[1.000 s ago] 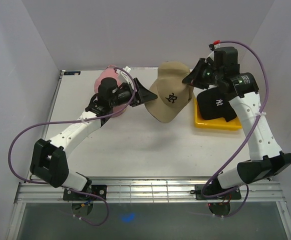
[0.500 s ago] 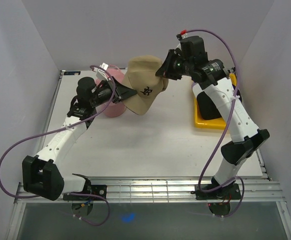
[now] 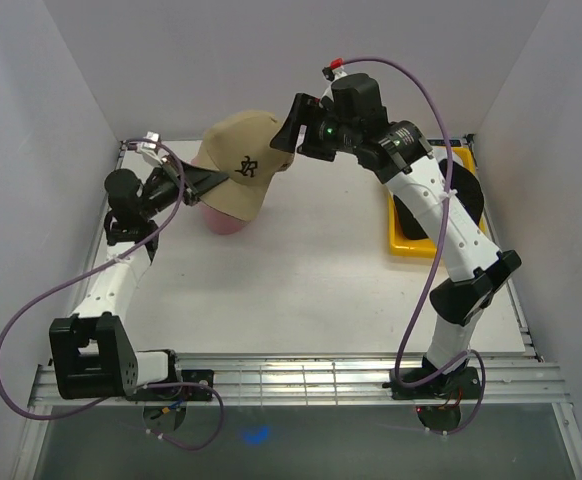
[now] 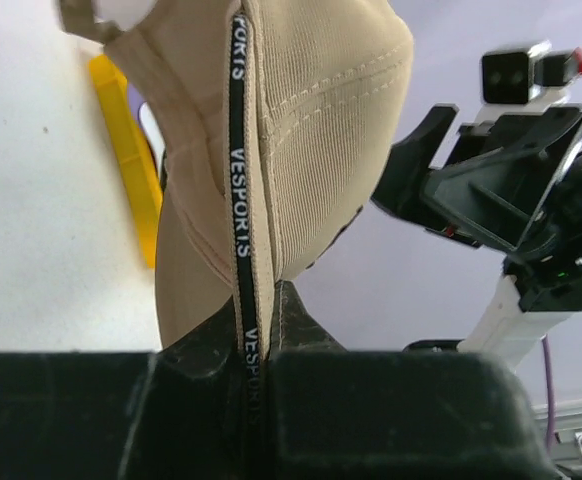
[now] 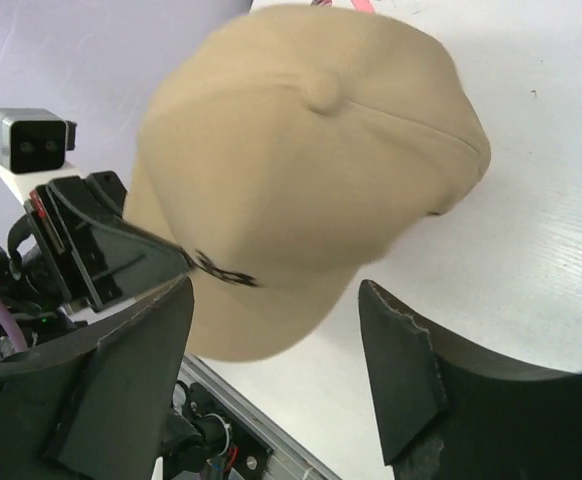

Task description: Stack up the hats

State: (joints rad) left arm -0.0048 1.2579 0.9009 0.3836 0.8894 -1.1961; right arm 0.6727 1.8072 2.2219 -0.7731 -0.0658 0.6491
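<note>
**Tan hat held above the pink one, carried by the left arm alone**

Your bench point(image 3: 301, 290) carries the yellow tray point(image 3: 408, 247) at the right and the pink hat point(image 3: 223, 222) at the far left. The tan hat point(image 3: 239, 170) hangs in the air directly over that pink hat, covering most of it from above. I judge it is held there so it can go straight down as the next layer of the stack.

The left end effector point(image 3: 211, 181) is clamped on the tan hat's lower edge, with fabric pinched between its fingers in the left wrist view. The right end effector point(image 3: 293, 140) stands apart just behind the crown. Its fingers point(image 5: 131, 380) frame the hat without gripping it.

The dark logo faces up and toward the near edge, and the brim slopes down toward the near left. The hat's long axis, brim to back, runs roughly near-left to far-right. The pink hat's own heading is hidden, so line up the brims before you lower.
</note>
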